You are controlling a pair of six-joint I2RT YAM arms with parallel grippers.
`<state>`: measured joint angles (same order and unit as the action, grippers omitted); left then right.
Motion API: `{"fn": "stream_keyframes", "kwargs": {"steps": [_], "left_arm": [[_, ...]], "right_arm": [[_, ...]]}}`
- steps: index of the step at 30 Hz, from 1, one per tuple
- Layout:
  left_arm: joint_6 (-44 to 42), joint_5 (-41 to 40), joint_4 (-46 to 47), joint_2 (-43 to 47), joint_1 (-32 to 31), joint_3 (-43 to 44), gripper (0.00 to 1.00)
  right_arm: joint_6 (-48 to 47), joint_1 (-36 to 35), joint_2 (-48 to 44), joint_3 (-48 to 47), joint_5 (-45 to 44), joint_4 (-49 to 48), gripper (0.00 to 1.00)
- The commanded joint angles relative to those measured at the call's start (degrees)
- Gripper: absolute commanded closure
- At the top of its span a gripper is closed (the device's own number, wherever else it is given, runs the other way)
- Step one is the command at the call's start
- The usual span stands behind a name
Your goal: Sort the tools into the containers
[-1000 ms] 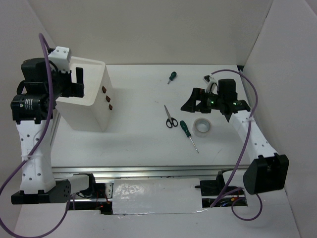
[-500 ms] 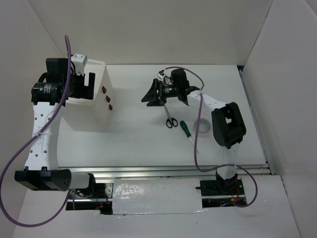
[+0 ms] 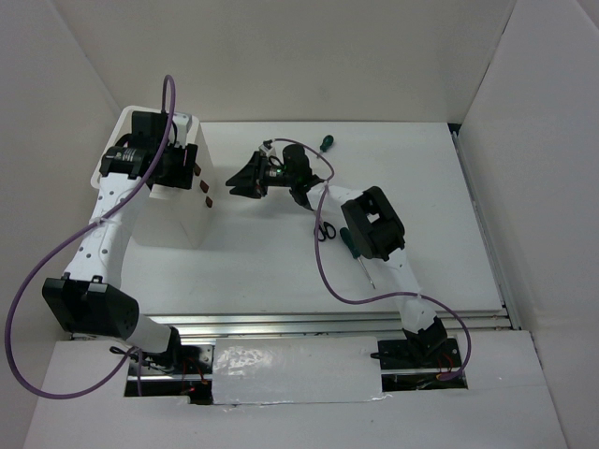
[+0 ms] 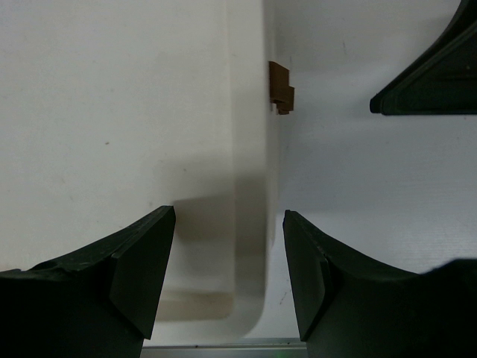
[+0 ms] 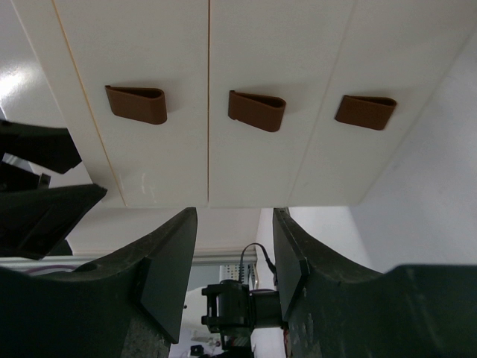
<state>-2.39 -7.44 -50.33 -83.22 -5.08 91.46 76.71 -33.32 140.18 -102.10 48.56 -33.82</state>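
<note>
With both arms reaching away from their bases at the near edge of the table, I looked first at the tools lying closest to me. The longer screwdriver lay on the table right of centre, its green handle tucked against the right arm's elbow and its shaft pointing back toward me. The scissors sat just beside it on the left, black loops nearest me and blades running away under the forearm. Farther on, the right gripper hung level in front of the cabinet, close to it but not touching, its jaws apart and holding nothing. Its wrist camera looked straight at the three drawers, whose fronts sat flush, each with its red-brown handle. The cabinet stood at the left of the table. The left gripper hovered above it with the jaws spread and empty, one finger over the white top and the other past the front edge, above the table. I could not tell whether either finger touched the cabinet. Farthest from me, the short screwdriver lay alone near the back wall, well apart from both grippers.
</note>
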Motion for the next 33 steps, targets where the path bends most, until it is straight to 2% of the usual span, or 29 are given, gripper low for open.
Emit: {"fn": "stream_keyframes", "kwargs": {"steps": [1,7,10,12,13,18,28,33], "left_arm": [[1.87,0.05,3.13,-0.97,3.14,1.17,0.27],[1.87,2.96,2.6,-3.53,3.76,2.06,0.31],[1.87,3.49,2.95,-3.97,3.85,1.53,0.38],[1.87,3.4,3.3,-3.88,4.11,0.65,0.39],[1.87,3.66,3.48,-3.88,4.2,-0.13,0.42],[1.87,5.41,3.39,-3.62,4.47,-1.9,0.55],[0.2,11.04,0.32,-1.68,4.82,-3.48,1.0],[-0.16,14.99,-1.35,-0.72,4.91,-3.48,1.0]], "right_arm": [[3.1,-1.66,2.28,-5.55,-3.37,-5.99,0.46],[6.96,-2.54,8.78,-8.89,-7.68,-8.1,0.45],[8.63,-3.5,10.89,-10.83,-9.0,-9.5,0.44],[10.03,-4.12,11.87,-11.19,-10.4,-10.55,0.42],[10.56,-4.38,12.65,-11.36,-11.11,-11.34,0.4],[12.23,-5.09,15.2,-12.33,-11.55,-12.58,0.37],[14.61,-6.4,17.32,-12.5,-14.01,-15.83,0.35],[14.61,-7.02,18.72,-13.74,-15.42,-16.53,0.35]]}}
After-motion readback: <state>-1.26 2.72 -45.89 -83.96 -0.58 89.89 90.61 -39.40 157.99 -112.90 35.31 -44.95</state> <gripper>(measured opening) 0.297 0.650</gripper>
